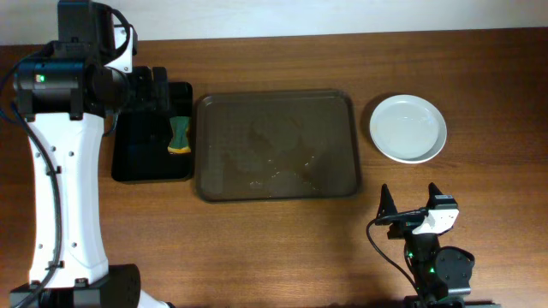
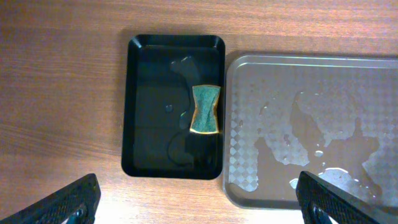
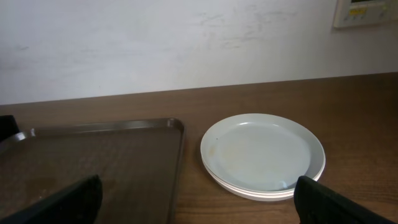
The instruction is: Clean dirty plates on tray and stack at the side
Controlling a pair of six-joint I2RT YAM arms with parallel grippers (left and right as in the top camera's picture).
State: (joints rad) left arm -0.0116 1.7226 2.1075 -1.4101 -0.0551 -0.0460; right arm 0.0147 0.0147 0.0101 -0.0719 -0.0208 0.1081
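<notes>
The dark brown tray [image 1: 231, 128] lies mid-table with no plate on it, only wet patches [image 2: 311, 124]. The white plates [image 1: 408, 128] sit stacked on the table right of the tray; in the right wrist view the stack [image 3: 261, 152] looks clean. My right gripper [image 1: 409, 195] hovers open near the front edge, short of the stack, its fingers [image 3: 345, 202] wide apart and nothing between them. High over the small black tray [image 1: 137, 158] at the left, my left gripper [image 2: 199, 208] is open and holds nothing.
A green and yellow sponge [image 2: 205, 109] lies in the black tray [image 2: 155, 74], which is wet inside and sits right beside the brown tray's left rim [image 2: 229, 124]. A pale wall [image 3: 186, 43] stands behind the table.
</notes>
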